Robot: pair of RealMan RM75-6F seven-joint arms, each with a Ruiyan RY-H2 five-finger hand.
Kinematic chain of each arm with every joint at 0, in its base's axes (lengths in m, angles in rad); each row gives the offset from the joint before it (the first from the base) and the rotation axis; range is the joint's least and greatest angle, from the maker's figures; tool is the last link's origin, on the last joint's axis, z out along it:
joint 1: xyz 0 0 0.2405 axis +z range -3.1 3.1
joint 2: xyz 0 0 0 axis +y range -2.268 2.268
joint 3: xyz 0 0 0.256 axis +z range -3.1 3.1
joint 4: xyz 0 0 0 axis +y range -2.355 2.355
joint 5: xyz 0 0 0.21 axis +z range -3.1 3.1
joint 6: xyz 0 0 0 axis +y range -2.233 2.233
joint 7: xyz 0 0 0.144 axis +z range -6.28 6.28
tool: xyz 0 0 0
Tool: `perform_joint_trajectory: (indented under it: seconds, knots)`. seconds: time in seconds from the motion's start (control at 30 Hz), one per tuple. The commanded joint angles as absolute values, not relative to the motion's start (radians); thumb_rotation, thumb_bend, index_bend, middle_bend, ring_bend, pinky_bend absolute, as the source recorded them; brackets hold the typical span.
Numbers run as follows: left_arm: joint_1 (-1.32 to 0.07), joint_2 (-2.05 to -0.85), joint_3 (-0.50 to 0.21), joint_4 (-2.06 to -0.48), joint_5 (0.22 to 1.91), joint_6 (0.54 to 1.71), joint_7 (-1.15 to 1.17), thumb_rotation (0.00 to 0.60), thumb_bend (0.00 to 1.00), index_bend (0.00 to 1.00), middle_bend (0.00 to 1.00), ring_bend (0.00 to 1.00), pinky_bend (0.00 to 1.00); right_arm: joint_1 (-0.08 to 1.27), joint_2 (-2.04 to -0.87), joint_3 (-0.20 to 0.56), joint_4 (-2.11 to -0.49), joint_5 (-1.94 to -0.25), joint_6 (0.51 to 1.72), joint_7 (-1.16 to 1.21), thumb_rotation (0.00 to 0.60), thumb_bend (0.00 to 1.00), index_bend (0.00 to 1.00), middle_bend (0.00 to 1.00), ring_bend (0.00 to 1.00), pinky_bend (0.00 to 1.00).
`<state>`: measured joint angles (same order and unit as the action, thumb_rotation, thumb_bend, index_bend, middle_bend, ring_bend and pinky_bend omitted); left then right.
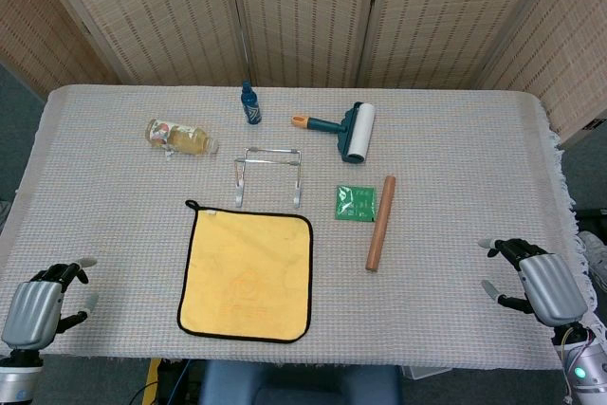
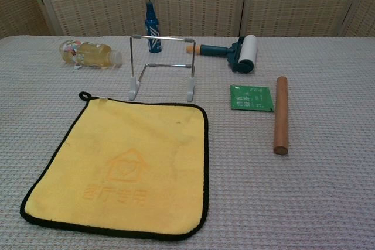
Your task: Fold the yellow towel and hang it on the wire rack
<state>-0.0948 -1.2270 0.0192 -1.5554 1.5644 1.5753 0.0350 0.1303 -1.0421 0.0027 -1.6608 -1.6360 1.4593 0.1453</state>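
On the table (image 1: 455,139), the yellow towel (image 1: 247,275) lies flat and unfolded just in front of the wire rack (image 1: 268,174). My left hand (image 1: 40,301) and right hand (image 1: 537,277) hover above the near corners, fingers apart, holding nothing.

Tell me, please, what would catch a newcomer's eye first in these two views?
The yellow towel stands out at once, lying flat and unfolded near the front edge of the table, its hanging loop at the far left corner. Just behind it stands the wire rack, bare, with a wooden rolling pin and a green packet to its right. The left hand and right hand hover above the table's near corners, holding nothing.
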Motion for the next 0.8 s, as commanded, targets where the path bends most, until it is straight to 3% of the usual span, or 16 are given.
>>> perform_joint_trajectory:
  seconds: [0.03, 0.33, 0.5, 0.8]
  knots:
    - [-0.092, -1.225, 0.021, -1.553, 1.576, 1.579, 0.032, 0.6, 0.35, 0.34, 0.53, 0.4, 0.51, 0.129, -1.04, 0.003, -1.661, -1.637, 1.463, 0.146, 0.6, 0.26, 0.3, 0.43, 0.36, 0.45]
    - [-0.1, -1.231, 0.058, -1.496, 1.676, 1.581, -0.02, 0.6, 0.35, 0.34, 0.52, 0.41, 0.51, 0.117, -1.035, 0.001, -1.667, -1.645, 1.486, 0.146, 0.6, 0.26, 0.3, 0.43, 0.36, 0.45]
    - [-0.133, -1.235, 0.099, -1.444, 1.759, 1.542, -0.074, 0.6, 0.35, 0.37, 0.53, 0.44, 0.56, 0.115, -1.035, -0.001, -1.667, -1.647, 1.488, 0.148, 0.6, 0.26, 0.3, 0.43, 0.36, 0.45]
    - [-0.199, -1.313, 0.141, -1.339, 1.885, 1.494, -0.094, 0.6, 0.25, 0.43, 0.73, 0.65, 0.81, 0.121, -1.036, -0.001, -1.67, -1.654, 1.48, 0.148, 0.6, 0.26, 0.3, 0.43, 0.36, 0.45]
